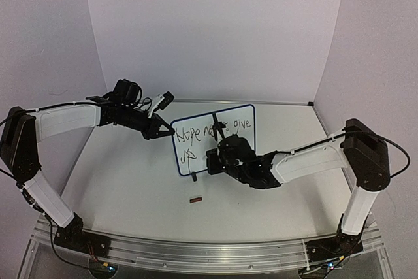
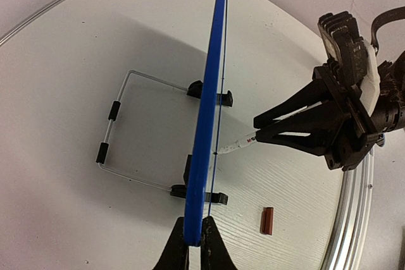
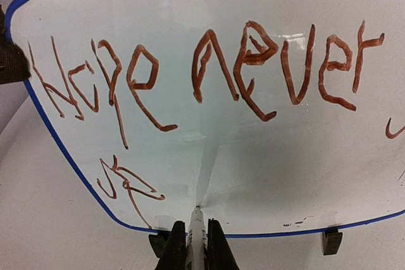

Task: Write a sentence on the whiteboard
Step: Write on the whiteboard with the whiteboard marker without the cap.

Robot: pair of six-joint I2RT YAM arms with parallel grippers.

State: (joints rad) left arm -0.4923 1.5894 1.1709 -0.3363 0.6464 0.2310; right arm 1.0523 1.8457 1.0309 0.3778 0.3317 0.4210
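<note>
Standing upright toward the middle of the bench, the whiteboard (image 1: 245, 145) is listed as one small board, propped on two black feet and a wire stand (image 2: 117, 137) behind.

Appearance: glossy white face, dark blue frame with rounded corners. The sentence (image 3: 209, 67) is set down in uneven reddish-brown strokes, "Hope never give" above and "up" below at the left.

Handling, judged: light and stiff, easily tipped on so narrow a footing; the face is likely slick and the ink smearable. Hold is best taken on the frame edge, never on the written face.

Left end effector (image 2: 193, 248): pressed together on the board's left frame edge, by which the board is steadied.

Right end effector (image 3: 196, 232): pinched on a marker (image 3: 197, 222), whose tip is met with the lower face, right of "up".

Sundry: one small red-brown piece (image 1: 194, 198), possibly the cap, lying nearer the bench's near edge.
</note>
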